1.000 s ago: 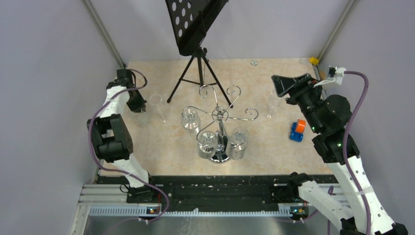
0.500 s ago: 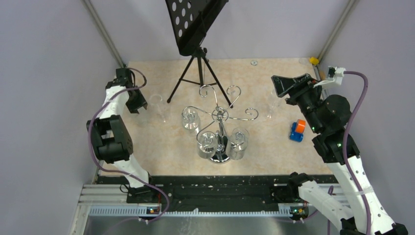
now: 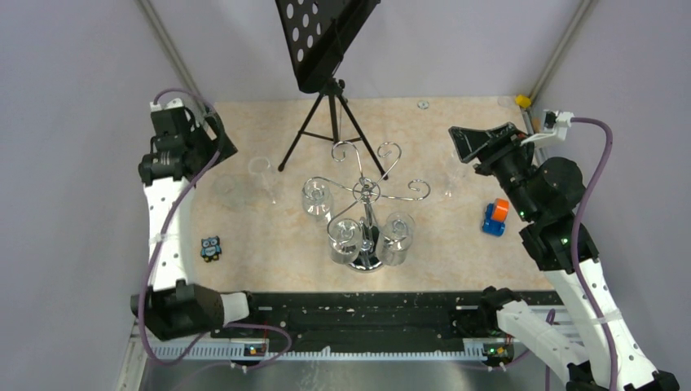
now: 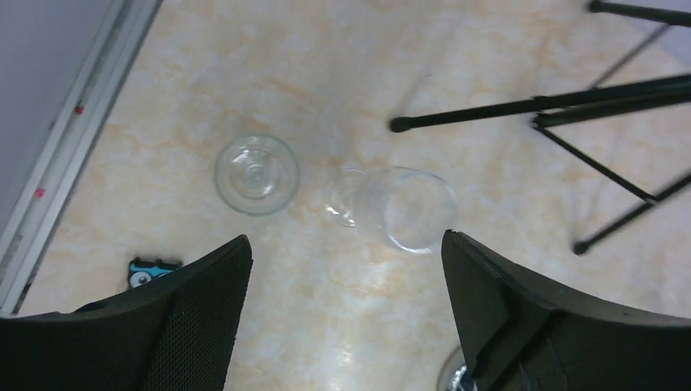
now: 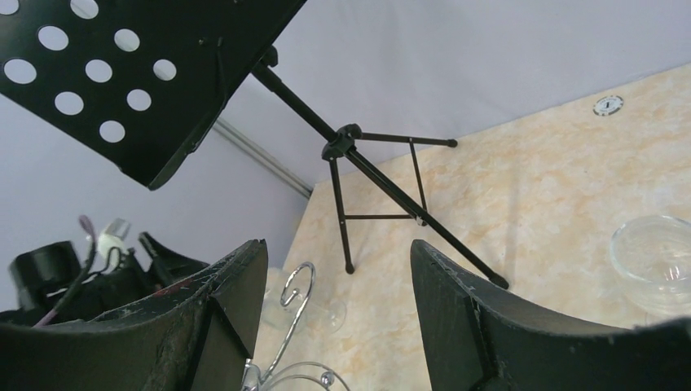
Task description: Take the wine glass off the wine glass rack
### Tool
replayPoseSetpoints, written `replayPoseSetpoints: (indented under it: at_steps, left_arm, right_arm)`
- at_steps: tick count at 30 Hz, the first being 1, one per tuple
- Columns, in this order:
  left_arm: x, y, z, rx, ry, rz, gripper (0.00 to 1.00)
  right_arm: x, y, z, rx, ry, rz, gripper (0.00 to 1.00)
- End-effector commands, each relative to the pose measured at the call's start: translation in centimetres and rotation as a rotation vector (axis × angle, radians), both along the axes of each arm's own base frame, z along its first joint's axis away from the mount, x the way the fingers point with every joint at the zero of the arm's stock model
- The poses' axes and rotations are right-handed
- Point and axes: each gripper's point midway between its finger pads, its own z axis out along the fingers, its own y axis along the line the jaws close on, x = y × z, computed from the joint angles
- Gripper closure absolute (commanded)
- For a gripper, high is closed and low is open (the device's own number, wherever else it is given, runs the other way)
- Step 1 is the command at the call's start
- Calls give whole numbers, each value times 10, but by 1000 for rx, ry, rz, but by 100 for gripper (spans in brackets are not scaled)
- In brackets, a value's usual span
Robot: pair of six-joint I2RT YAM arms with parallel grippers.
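Observation:
The chrome wine glass rack (image 3: 366, 194) stands mid-table on its round base, and one of its scroll arms (image 5: 298, 298) shows low in the right wrist view. Three wine glasses hang from it upside down (image 3: 317, 198), (image 3: 345, 238), (image 3: 398, 236). Two more glasses stand on the table at the left (image 3: 231, 191), (image 3: 265, 175); the left wrist view shows them from above (image 4: 257, 173), (image 4: 399, 208). My left gripper (image 3: 216, 140) (image 4: 346, 252) hovers open above them, holding nothing. My right gripper (image 3: 477, 145) (image 5: 338, 252) is open and empty, right of the rack.
A black tripod music stand (image 3: 326, 49) rises at the back, its legs (image 4: 530, 106) near the left glasses. Another glass (image 3: 451, 175) (image 5: 656, 261) stands by the right gripper. A small owl figure (image 3: 211, 248) lies at the left, an orange-and-blue toy (image 3: 495, 217) at the right.
My left gripper opened and let go of the glass at the left, which stays standing on the table. The left arm then rose and drew back, uncovering the owl figure. The right arm barely moved.

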Motion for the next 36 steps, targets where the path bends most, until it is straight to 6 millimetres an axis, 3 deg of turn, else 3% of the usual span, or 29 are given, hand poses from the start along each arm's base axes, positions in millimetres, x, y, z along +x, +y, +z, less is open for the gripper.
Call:
replayPoseSetpoints:
  at_steps: [1,6,11,17,24,28,36]
  left_arm:
    - [-29,-57,67,-142,-227,-224,12]
    - [-73,-125,120,-379,-402,-482,23]
    - [-117,-176,144,-591,-468,-731,23]
    - [-136,-199,122,-637,-385,-787,26]
    - [-139,-223,104,-629,-276,-826,44]
    - [-138,-228,106,-623,-265,-841,52]
    - [-150,-230,98,-624,-205,-871,56]
  right_arm:
    - [-5,7,16,34,-44,40,34]
    - [-2,11,10,46,-32,56,34]
    - [1,21,5,51,-15,99,35]
    - [4,26,3,53,-2,118,35]
    - [5,26,1,60,3,117,35]
    - [6,25,1,63,2,114,36]
    - [6,25,3,64,-3,110,36]
